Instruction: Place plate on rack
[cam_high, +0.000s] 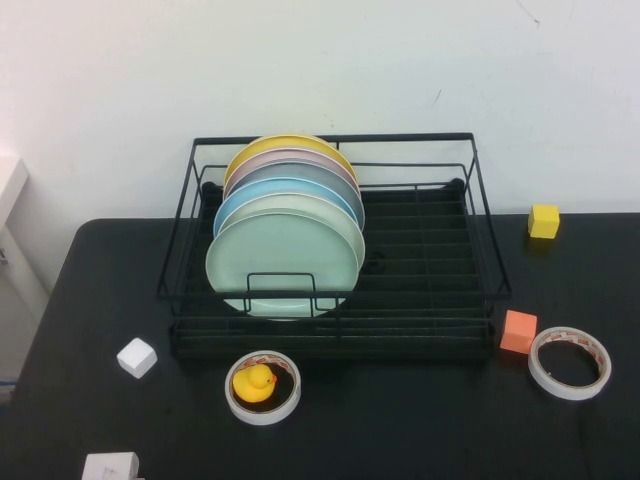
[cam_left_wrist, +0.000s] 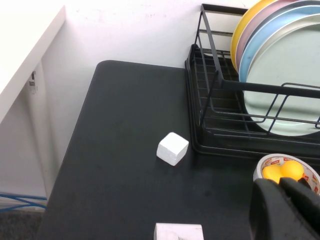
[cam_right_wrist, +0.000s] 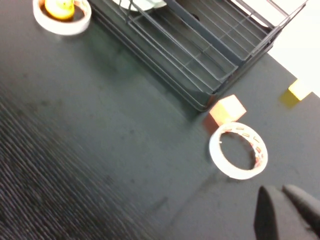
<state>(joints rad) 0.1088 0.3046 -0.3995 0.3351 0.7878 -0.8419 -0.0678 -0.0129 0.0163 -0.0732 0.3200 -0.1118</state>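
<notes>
**Plate standing in rack, both grippers off the load**

The mint-green plate (cam_high: 283, 263) is standing upright at the front of the row in the rack (cam_high: 480, 262), leaning against a white plate and, behind that, blue, grey, pink and yellow ones. The rack is sitting on the black table (cam_high: 400, 420).

The left gripper (cam_left_wrist: 290, 207) is hovering well above the table with its fingers pressed together, holding nothing. Just ahead of its tips a tape roll (cam_left_wrist: 280, 167) is ringing a yellow rubber duck (cam_left_wrist: 283, 171); the rack and plate are lying beyond that. A white cube (cam_left_wrist: 172, 148) is sitting off to the side.

The right gripper (cam_right_wrist: 285, 210) is hanging above the table, fingers apparently closed together, though only their tips show. A second tape roll (cam_right_wrist: 238, 150) is lying just ahead of it, with an orange cube (cam_right_wrist: 226, 110) touching the roll and the rack corner beyond. A yellow cube (cam_right_wrist: 298, 90) is sitting further off.
</notes>
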